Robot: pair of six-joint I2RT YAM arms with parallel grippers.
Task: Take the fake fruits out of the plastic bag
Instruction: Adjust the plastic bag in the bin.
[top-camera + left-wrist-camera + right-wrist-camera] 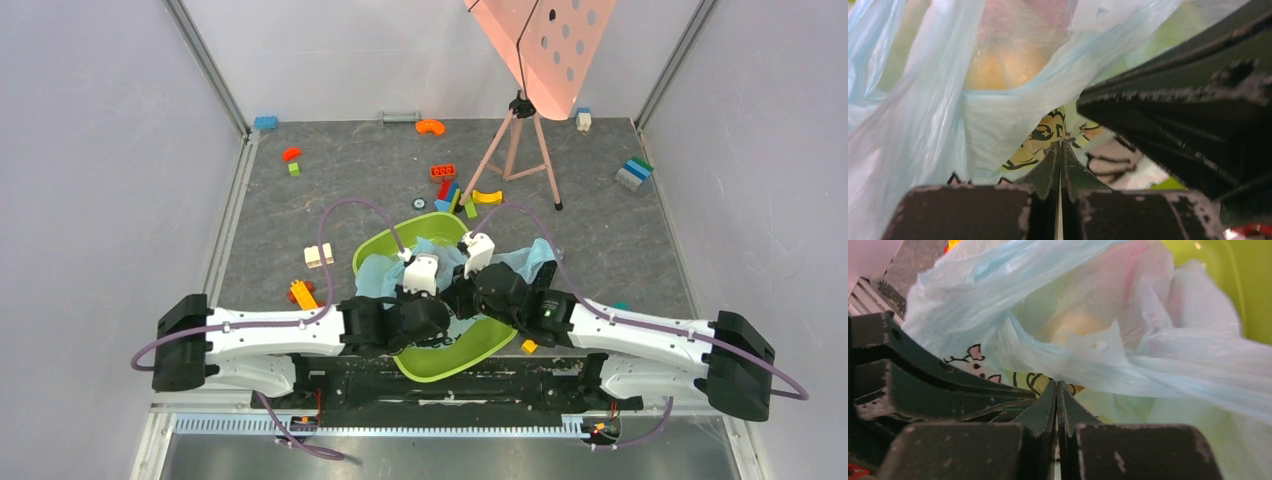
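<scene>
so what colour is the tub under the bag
Lime green tub, clearest in the top external view.

1. Legible text, numbers, brands or signs: none in any view.
2. Bag (pixel 998 130): cartoon figures printed in black outline with yellow and pink fill, visible in both wrist views. No characters can be read among them.
3. Red block (pixel 443 171): a row of dark round marks on its top face, too small to read as figures.
</scene>
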